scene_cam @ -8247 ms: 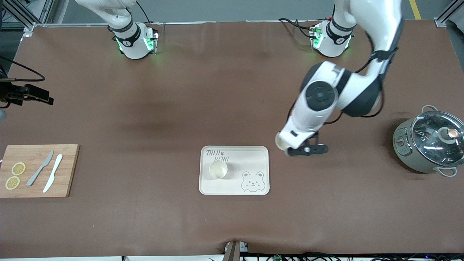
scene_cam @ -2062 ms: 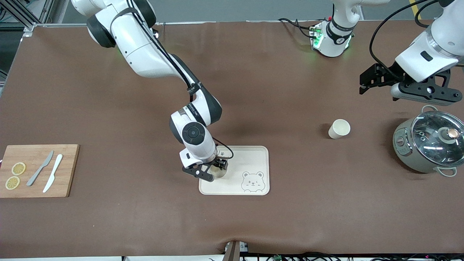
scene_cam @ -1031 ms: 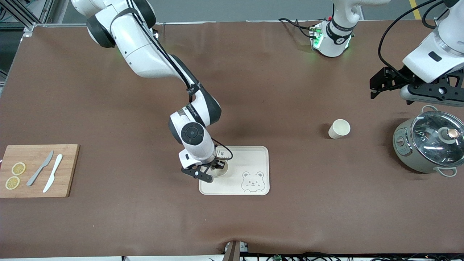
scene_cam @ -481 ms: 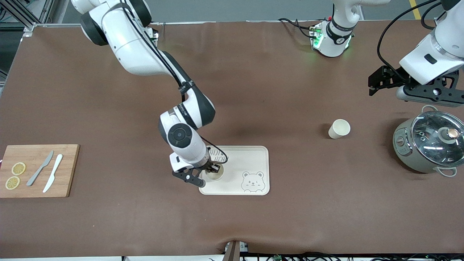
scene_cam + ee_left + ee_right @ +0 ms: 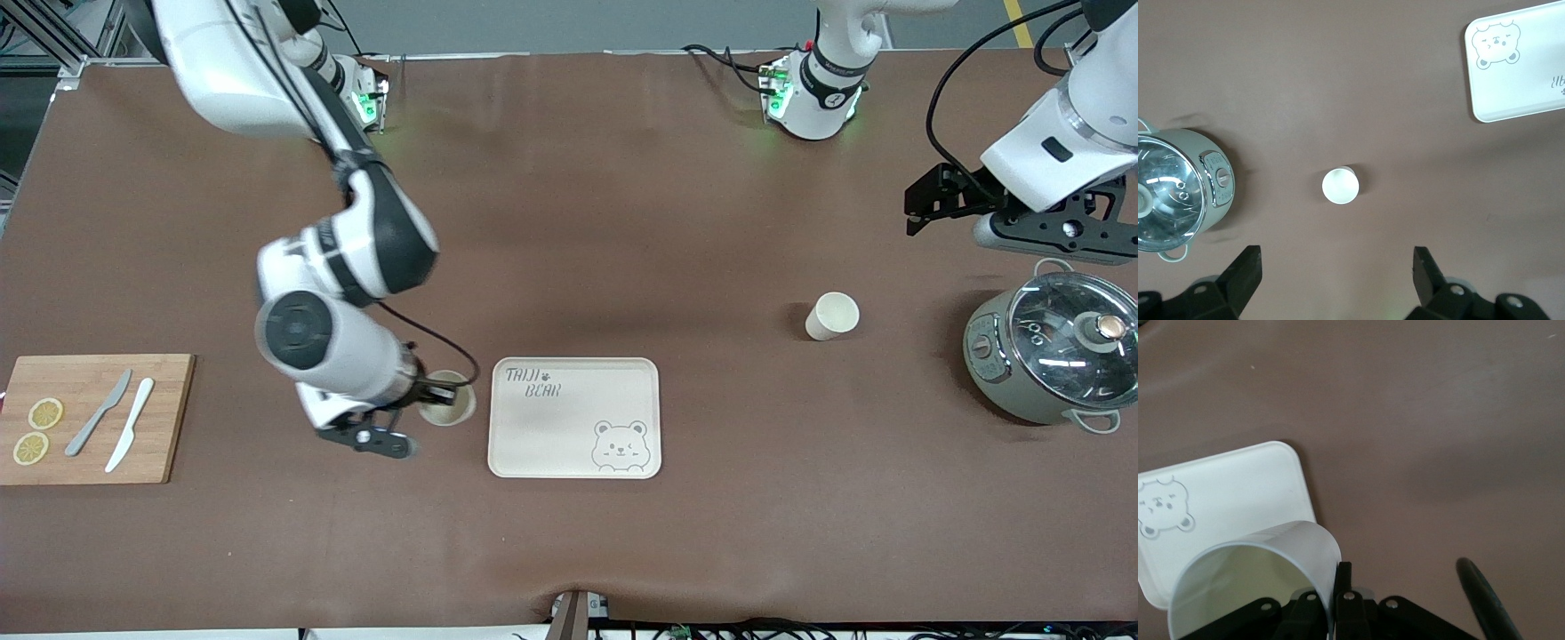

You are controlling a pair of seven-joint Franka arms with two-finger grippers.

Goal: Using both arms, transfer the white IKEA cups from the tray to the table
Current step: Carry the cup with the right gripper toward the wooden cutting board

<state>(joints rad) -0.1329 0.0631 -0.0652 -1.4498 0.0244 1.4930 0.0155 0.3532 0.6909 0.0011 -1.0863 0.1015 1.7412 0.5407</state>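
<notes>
Currently the right gripper is clamped on the wall of one white cup, which it holds in the air over bare table, just beside the bear tray at the tray's edge toward the right arm's end; this sits left of centre in the front view. In the right wrist view the cup's rim fills the lower left, with one finger against its outside.

The second white cup stands upright on the table, right of centre in the front view, between the tray and the grey-green pot.

The left gripper hangs at the frame's right edge, above the pot, jaws spread wide and holding nothing. The cutting board with two knives lies at the lower left.
</notes>
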